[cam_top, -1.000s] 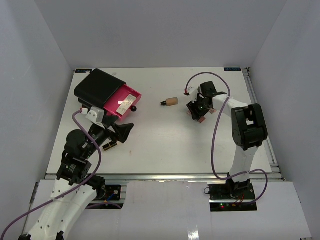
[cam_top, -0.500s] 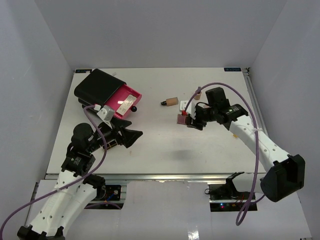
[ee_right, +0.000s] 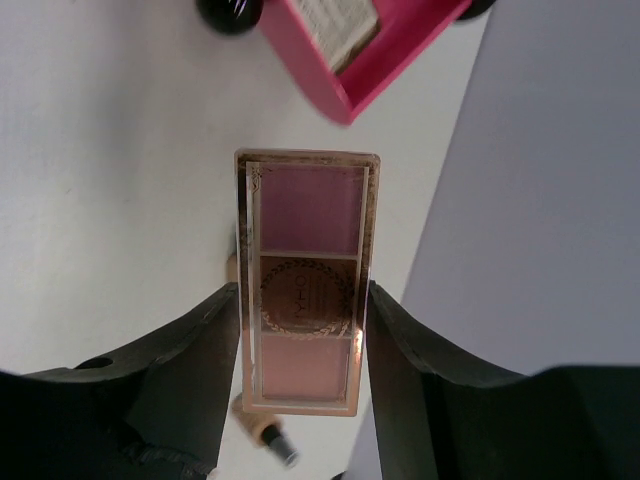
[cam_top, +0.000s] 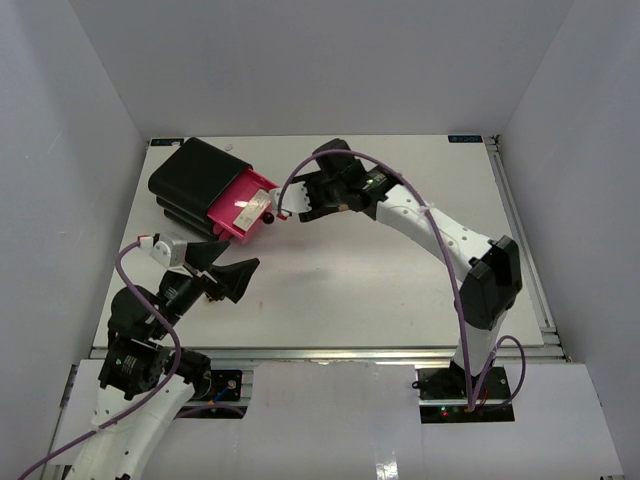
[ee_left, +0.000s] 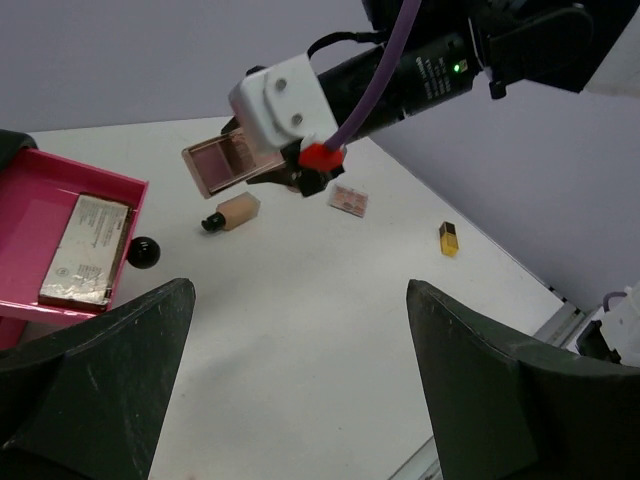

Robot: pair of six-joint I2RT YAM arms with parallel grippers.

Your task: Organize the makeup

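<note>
A rectangular pink palette point(ee_right: 305, 280) with three shades and a gold rim hangs in the air, and my right gripper point(ee_right: 303, 290) is shut on its long sides. In the left wrist view the same palette point(ee_left: 215, 165) hovers just right of the open pink drawer point(ee_left: 30, 200). A pale palette point(ee_left: 85, 250) lies inside that drawer. Below the held one, a tan bottle point(ee_left: 232, 213) lies on the table. A small square palette point(ee_left: 348, 199) and a gold lipstick point(ee_left: 449, 238) lie further right. My left gripper point(ee_left: 300, 290) is open over bare table, holding nothing.
The black case point(cam_top: 195, 175) sits at the back left with its pink drawer point(cam_top: 245, 205) pulled out. A black round knob point(ee_left: 143, 252) sits at the drawer's front. My right arm point(cam_top: 430, 225) stretches across the back middle of the table.
My right arm has swung left from the right middle of the table to the pink drawer, carrying the palette. My left gripper has drawn back a little toward the near left, still open.
</note>
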